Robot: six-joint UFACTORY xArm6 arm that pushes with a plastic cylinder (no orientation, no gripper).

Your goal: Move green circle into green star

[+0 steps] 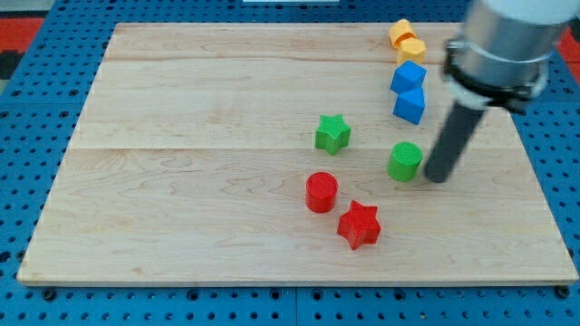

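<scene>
I judge this to be the approach step, finished or nearly so: my tip [437, 177] sits on the board just to the view's right of the green circle [405, 161], very close to it, though I cannot tell whether the two are touching or a sliver apart. The green star [333, 133] lies beyond the circle, to the view's left of my tip and a little toward the view's top, with bare wood between circle and star. So the next move, as I read it, calls for a push toward the view's left with a slight upward slant; a line from my tip through the circle seems to run slightly below the star, so I would want to press on the circle's lower-right side rather than square on its right face, or it may slide past underneath. There is no claw on this rig to open or close, only the straight dark rod, which holds nothing. The rod comes down from the grey arm body [500, 41] at the view's top right, leaning so that its lower end is further left than its upper end. Above my tip stand the blue blocks [409, 91] and the yellow blocks [407, 40]; left and below lie the red cylinder [321, 192] and the red star [359, 225], clear of the line I intend.
</scene>
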